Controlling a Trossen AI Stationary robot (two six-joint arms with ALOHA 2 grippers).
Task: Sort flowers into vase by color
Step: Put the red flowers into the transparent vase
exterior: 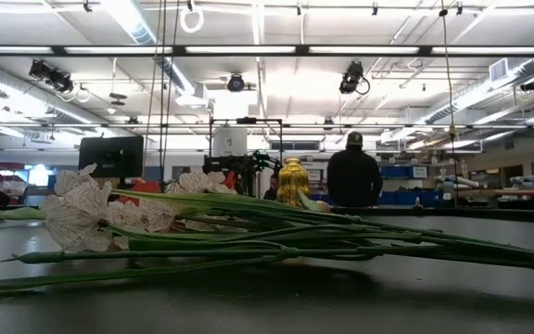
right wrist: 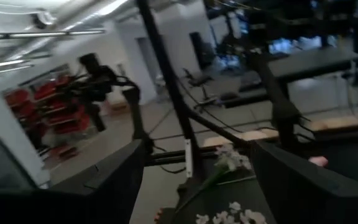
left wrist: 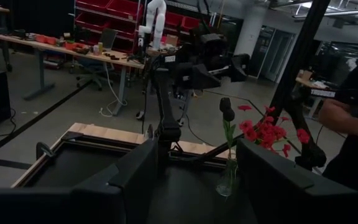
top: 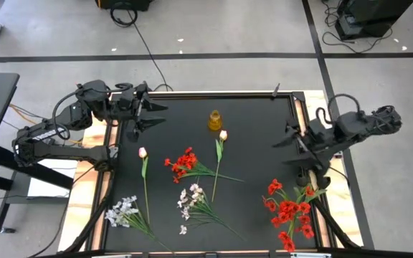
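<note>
Overhead, a matte black table stood on grey concrete floor. Long-stemmed flowers lay loose toward its near edge, an amber vase upright farther back. Left gripper and right gripper hovered, fingers apart.

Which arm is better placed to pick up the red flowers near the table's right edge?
Probably the right. The right gripper hovers open on that side, high above the table. The left gripper waits open at the far left corner, across the table.
</note>
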